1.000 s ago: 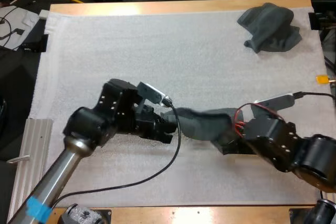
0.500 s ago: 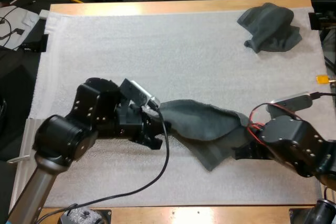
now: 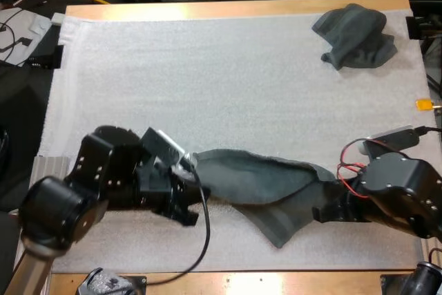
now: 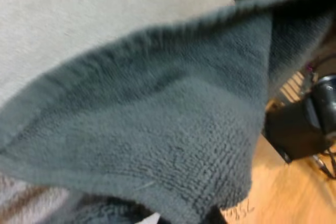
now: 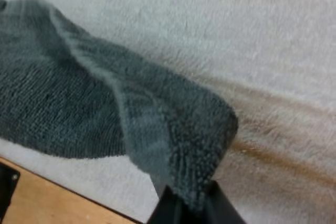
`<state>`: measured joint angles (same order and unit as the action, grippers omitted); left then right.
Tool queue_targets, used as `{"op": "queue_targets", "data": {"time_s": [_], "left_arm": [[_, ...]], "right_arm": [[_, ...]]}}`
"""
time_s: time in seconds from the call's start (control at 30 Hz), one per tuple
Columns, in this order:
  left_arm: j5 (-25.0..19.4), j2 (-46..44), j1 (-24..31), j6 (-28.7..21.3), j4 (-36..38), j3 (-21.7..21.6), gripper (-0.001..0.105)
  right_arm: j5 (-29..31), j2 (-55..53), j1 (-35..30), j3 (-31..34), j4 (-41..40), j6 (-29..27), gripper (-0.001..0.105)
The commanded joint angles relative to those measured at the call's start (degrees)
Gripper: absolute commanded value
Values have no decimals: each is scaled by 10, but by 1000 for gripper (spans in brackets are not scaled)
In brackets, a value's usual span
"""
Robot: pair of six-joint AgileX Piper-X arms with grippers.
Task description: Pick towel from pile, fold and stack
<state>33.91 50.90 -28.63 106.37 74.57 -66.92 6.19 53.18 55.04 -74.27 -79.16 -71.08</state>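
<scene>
A dark grey-green towel [image 3: 255,181] is held stretched between the two grippers over the near part of the white mat [image 3: 207,67]. Its left end is pinched in the closed jaws of the left gripper [image 3: 188,172], and its right corner is clamped by the right gripper [image 5: 191,199]. A crumpled towel [image 3: 356,36] is seen at the mat's far right corner, well apart.
</scene>
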Motion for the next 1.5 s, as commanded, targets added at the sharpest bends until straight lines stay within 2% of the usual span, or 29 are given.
{"op": "queue_targets", "data": {"time_s": [0.0, 0.13, 0.3, 0.47, 0.63, 0.73, 0.77, 0.87, 1.07, 1.3, 1.47], "left_arm": [[-15, -21, -14, 0, 27, -4, 0], [-79, -11, -13, -25, 16, 23, 0], [-108, 11, -7, -34, -86, 99, 0], [-122, 60, 5, -37, -197, 134, 0], [-120, 125, 41, -47, -271, 134, 1], [-118, 120, 40, -40, -250, 134, 0], [-114, 145, 62, -42, -274, 135, 0], [-102, 185, 93, -42, -313, 135, 0], [-62, 267, 140, -38, -395, 135, 0], [-64, 344, 163, -36, -474, 134, 0], [-67, 377, 173, -36, -504, 134, 0]], "right_arm": [[-10, -11, 3, -15, -22, 7, 0], [-6, 5, 4, 1, -27, 10, 1], [32, 50, -4, 65, 34, 5, 1], [49, 107, -61, 101, 126, -6, 1], [-1, 160, -151, 112, 207, -23, 1], [6, 159, -142, 109, 201, -12, 0], [-16, 179, -176, 112, 230, -11, 0], [-49, 213, -217, 115, 266, -5, 0], [-96, 275, -270, 115, 331, 15, 1], [-88, 329, -294, 115, 399, 44, 1], [-80, 353, -307, 117, 436, 61, 0]]}}
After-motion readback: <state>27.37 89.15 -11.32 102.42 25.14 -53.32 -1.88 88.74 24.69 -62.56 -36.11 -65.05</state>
